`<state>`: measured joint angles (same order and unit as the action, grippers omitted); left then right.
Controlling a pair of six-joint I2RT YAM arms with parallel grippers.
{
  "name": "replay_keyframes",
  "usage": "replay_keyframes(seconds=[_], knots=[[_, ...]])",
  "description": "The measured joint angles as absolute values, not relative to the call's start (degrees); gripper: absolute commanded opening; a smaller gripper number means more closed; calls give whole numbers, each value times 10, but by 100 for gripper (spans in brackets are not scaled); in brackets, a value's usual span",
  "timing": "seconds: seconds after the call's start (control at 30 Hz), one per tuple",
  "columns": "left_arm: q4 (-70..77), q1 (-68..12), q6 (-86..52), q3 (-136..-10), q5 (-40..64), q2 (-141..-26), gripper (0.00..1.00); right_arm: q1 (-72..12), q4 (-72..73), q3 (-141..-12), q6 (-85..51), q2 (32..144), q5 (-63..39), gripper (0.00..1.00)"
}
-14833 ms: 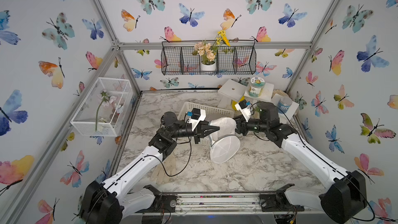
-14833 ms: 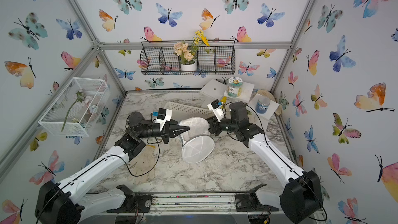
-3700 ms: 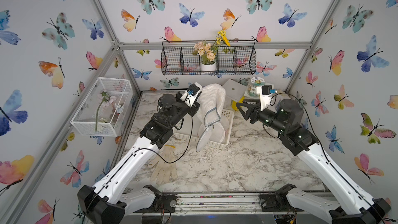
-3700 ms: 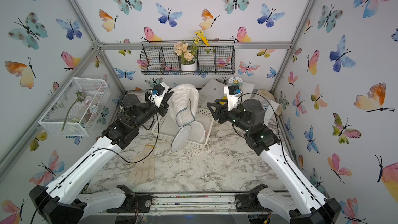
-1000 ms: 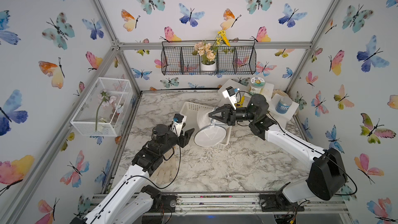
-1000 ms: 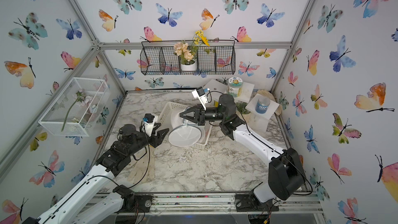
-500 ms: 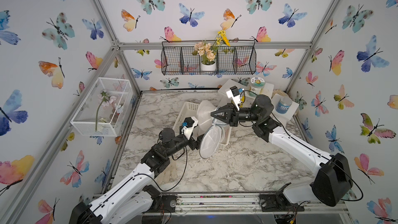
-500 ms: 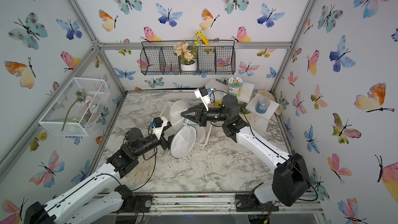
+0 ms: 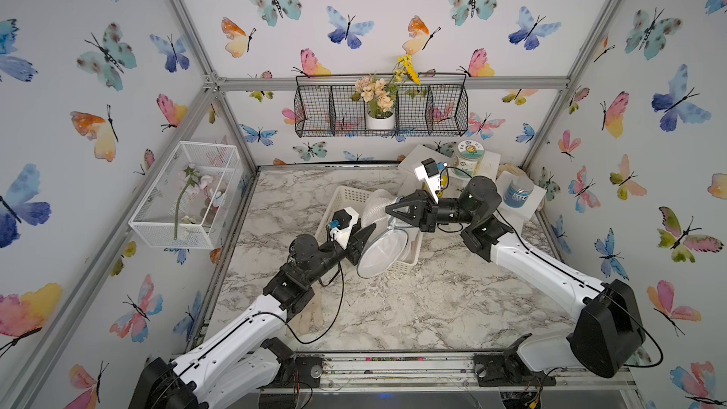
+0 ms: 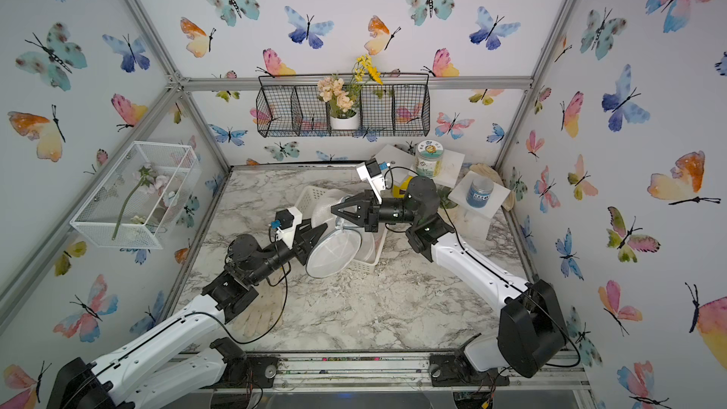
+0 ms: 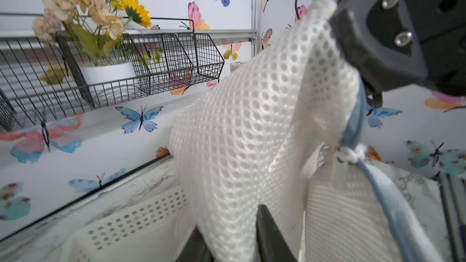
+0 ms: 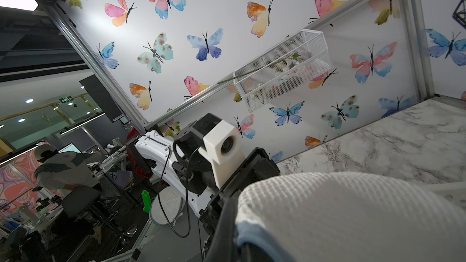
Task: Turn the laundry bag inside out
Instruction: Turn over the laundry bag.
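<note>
The laundry bag (image 9: pixel 382 247) (image 10: pixel 334 247) is white mesh with a blue-grey rim. It hangs over the white basket, its round face tilted toward the front. My right gripper (image 9: pixel 390 211) (image 10: pixel 335 211) is shut on the bag's top edge, where the blue rim runs; in the left wrist view the right gripper (image 11: pixel 353 46) clamps that edge. In the right wrist view the bag (image 12: pixel 353 210) drapes over the jaws and only one finger (image 12: pixel 225 225) shows. My left gripper (image 9: pixel 369 232) (image 10: pixel 320 230) (image 11: pixel 232 244) is closing on a fold of the bag's mesh (image 11: pixel 239 147) from the left.
The perforated white basket (image 9: pixel 341 198) (image 10: pixel 310 195) (image 11: pixel 131 225) sits under the bag. A pale glove (image 9: pixel 310 316) (image 10: pixel 255 320) lies by my left forearm. Jars (image 9: pixel 468 155) (image 9: pixel 518 192) stand on blocks at the back right. A wire shelf (image 9: pixel 326 112) and a mesh box (image 9: pixel 189 194) hang on the walls.
My left gripper has come up to the bag and is closing onto its mesh. My right gripper has closed on the bag and moved higher.
</note>
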<state>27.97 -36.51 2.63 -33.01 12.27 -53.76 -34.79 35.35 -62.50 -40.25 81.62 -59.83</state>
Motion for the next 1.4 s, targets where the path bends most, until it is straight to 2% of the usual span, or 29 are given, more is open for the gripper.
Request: replay_keyframes(seconds=[0.07,0.1,0.23,0.27,0.33,0.4,0.6,0.8,1.1,1.4], knots=[[280,-365,30,-331,119,-536,0,-348,340,-622,-392,811,-585,3],[278,-365,37,-332,116,-535,0,-348,328,-621,-383,807,-572,5],[230,-365,74,-355,84,-515,0,-348,283,-614,-349,785,-501,39],[213,-365,92,-369,74,-511,0,-348,274,-614,-343,783,-484,45],[160,-366,139,-421,48,-509,0,-348,255,-614,-329,781,-447,53],[103,-368,195,-482,18,-515,0,-348,229,-614,-322,781,-407,57],[-113,-378,387,-712,-111,-611,0,-348,138,-613,-291,781,-298,59],[-288,-384,491,-813,-238,-711,0,-347,97,-576,-241,760,-277,60],[-426,-385,488,-923,-274,-778,0,-388,181,-557,-230,765,-351,62],[-463,-387,442,-947,-274,-793,0,-440,308,-550,-311,842,-324,63]])
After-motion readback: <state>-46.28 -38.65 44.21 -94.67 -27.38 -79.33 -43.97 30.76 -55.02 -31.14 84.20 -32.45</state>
